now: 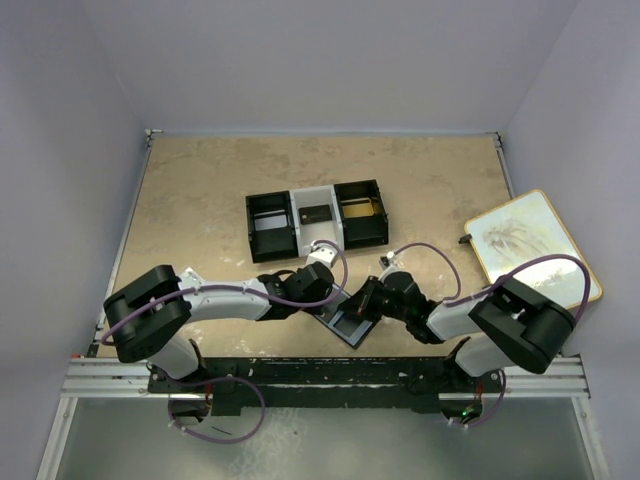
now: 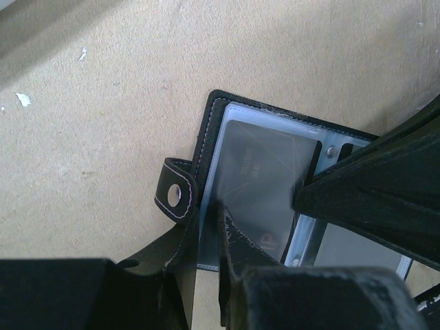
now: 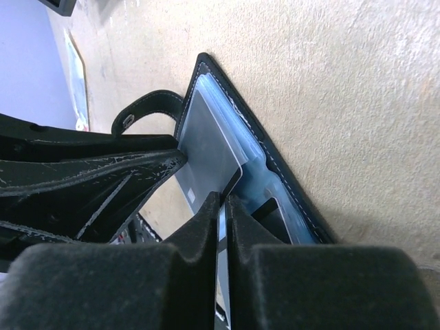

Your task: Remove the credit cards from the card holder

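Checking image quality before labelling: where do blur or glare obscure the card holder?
Left wrist: fingers out of focus, credit card hazy behind its sleeve. Right wrist: fingers blurred, pale sheen on the card. Top external: sharp, evenly lit, but the card holder is small, partly under left gripper and right gripper.

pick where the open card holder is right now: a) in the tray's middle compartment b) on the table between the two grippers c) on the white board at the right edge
b: the card holder lies open on the table, nearer the arms than the tray, with the left gripper pinching its edge and the right gripper pinching a credit card in its sleeve.
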